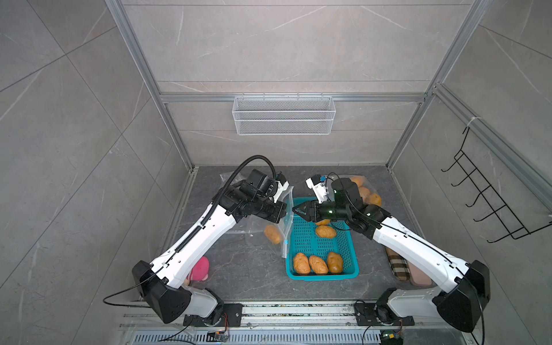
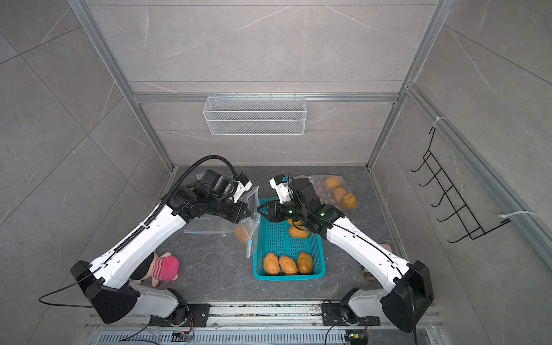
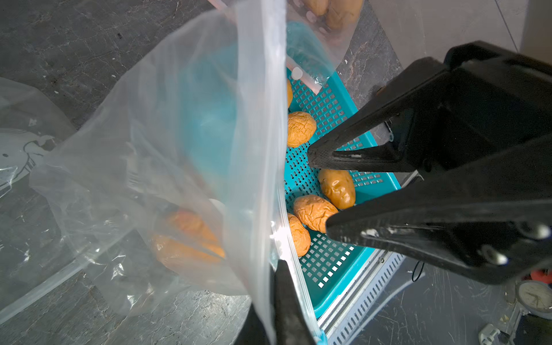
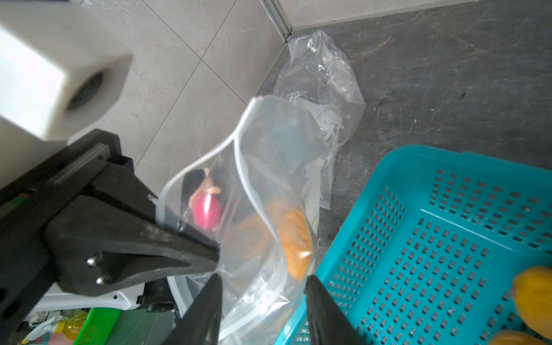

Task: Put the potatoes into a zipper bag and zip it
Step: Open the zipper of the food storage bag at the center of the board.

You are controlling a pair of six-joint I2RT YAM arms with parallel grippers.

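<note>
A clear zipper bag [image 1: 282, 221] [image 2: 251, 222] hangs upright beside the teal basket [image 1: 322, 276] [image 2: 286, 276]. My left gripper [image 1: 285, 213] [image 3: 277, 268] is shut on the bag's rim. One orange potato [image 1: 272, 234] [image 4: 294, 239] lies inside the bag [image 4: 268, 185]. My right gripper [image 1: 295, 210] [image 4: 263, 279] is open at the bag's mouth, above the basket's far end, holding nothing. Several potatoes [image 1: 318, 264] [image 3: 315, 212] lie in the basket [image 3: 385, 179].
A second clear bag with potatoes [image 1: 364, 191] lies at the back right. Loose empty bags [image 4: 322, 74] lie at the back left. A pink plush toy [image 2: 164, 268] sits under my left arm. A striped object [image 1: 395, 265] lies under my right arm.
</note>
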